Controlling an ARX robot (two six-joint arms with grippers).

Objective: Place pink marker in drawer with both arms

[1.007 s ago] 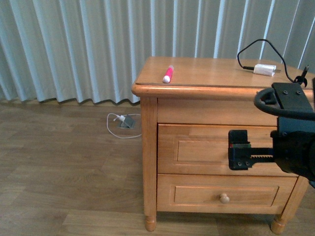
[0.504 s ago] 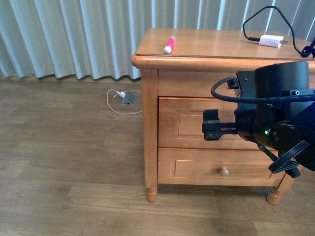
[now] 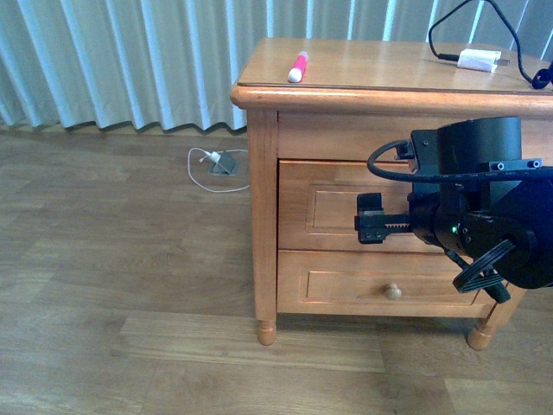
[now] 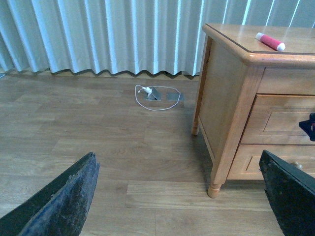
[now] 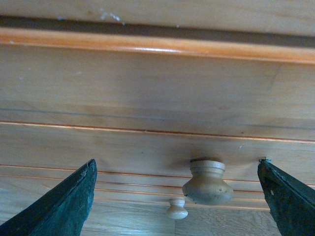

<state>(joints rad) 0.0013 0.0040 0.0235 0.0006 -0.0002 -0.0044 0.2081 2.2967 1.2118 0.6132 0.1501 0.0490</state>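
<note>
Right claw [image 5: 175, 167] (spread) well below pink marker [image 3: 297, 67]

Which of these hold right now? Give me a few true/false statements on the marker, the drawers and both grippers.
1. The pink marker lies on top of the nightstand. True.
2. The upper drawer is pulled open. False: it sits shut, flush with the front.
3. The right gripper is open, facing the upper drawer's knob. True.
4. The left gripper holds the marker. False: it is open and empty, off to the side of the nightstand.
</note>
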